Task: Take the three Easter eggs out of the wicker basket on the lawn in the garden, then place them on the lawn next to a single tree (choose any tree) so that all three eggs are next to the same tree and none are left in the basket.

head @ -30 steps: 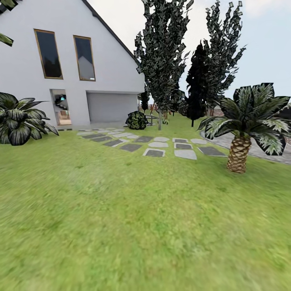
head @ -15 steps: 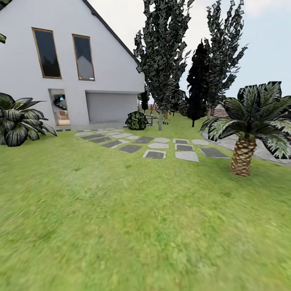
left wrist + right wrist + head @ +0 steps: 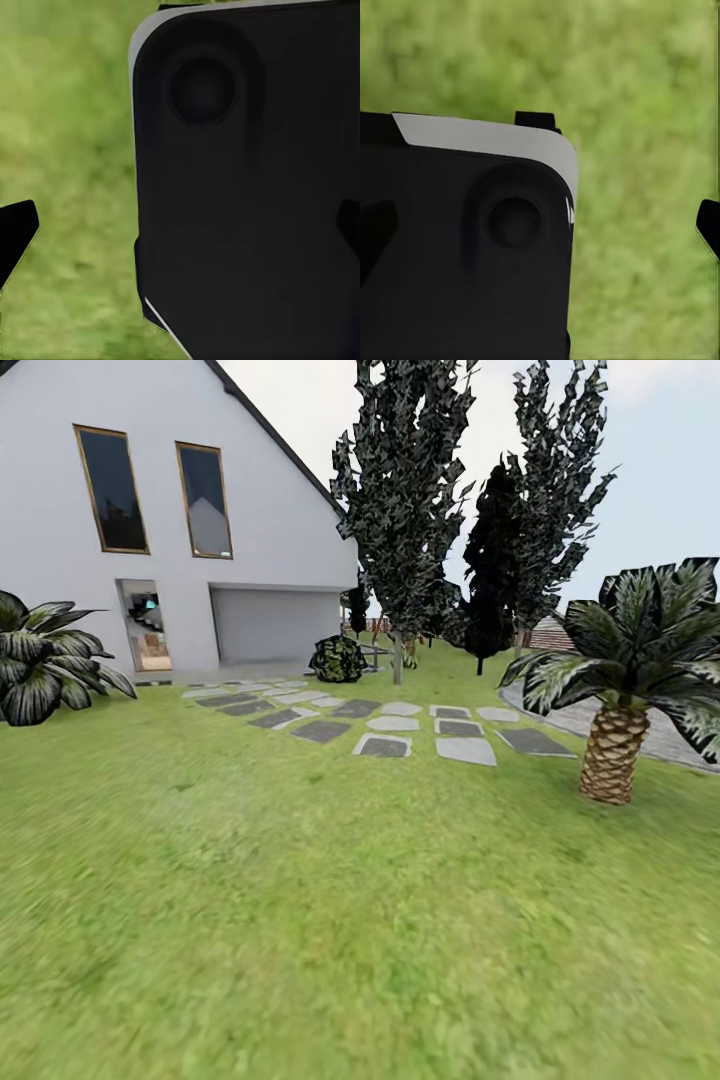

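At the far left of the head view a low broad-leaved plant [image 3: 45, 655] sits on the lawn [image 3: 330, 900]. Behind it rises the white house [image 3: 170, 510] with two tall windows and a grey garage door [image 3: 275, 625]. Flat stepping stones [image 3: 385, 722] cross the grass toward a tall tree [image 3: 405, 490] with a slim trunk, a black conifer [image 3: 490, 565] beside it. A short palm [image 3: 625, 680] stands at the right. In the wrist views, the left hand [image 3: 180, 232] and right hand [image 3: 540, 232] each show two dark fingertips set wide apart over grass, a dark robot body part between them.
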Available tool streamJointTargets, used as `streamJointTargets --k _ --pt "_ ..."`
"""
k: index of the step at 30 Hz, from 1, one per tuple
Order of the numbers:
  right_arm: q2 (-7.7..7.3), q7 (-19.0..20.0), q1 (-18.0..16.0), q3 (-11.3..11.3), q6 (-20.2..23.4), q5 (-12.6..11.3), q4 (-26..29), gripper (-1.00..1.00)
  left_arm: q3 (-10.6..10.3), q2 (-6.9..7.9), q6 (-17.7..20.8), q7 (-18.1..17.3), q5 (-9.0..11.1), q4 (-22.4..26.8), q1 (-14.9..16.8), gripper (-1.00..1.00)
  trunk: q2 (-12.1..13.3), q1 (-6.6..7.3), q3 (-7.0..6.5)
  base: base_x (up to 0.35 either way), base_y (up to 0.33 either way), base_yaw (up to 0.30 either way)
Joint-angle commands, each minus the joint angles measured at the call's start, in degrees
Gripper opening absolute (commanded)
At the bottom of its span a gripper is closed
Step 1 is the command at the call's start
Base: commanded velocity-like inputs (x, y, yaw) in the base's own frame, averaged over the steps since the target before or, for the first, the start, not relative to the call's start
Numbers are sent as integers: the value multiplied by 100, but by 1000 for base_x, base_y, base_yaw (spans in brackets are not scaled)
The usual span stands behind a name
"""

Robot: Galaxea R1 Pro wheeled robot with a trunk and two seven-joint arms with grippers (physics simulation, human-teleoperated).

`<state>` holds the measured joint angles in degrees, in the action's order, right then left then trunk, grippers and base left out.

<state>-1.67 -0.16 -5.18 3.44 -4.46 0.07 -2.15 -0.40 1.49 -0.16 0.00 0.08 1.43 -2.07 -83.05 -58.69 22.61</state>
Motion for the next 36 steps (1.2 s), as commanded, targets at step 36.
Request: streamJointTargets --k 36 --pt "0 7 -10 42 -37 4 -23 100 -4 1 -2 0 -16 9 -4 100 -2 -4 5 342 0 0"
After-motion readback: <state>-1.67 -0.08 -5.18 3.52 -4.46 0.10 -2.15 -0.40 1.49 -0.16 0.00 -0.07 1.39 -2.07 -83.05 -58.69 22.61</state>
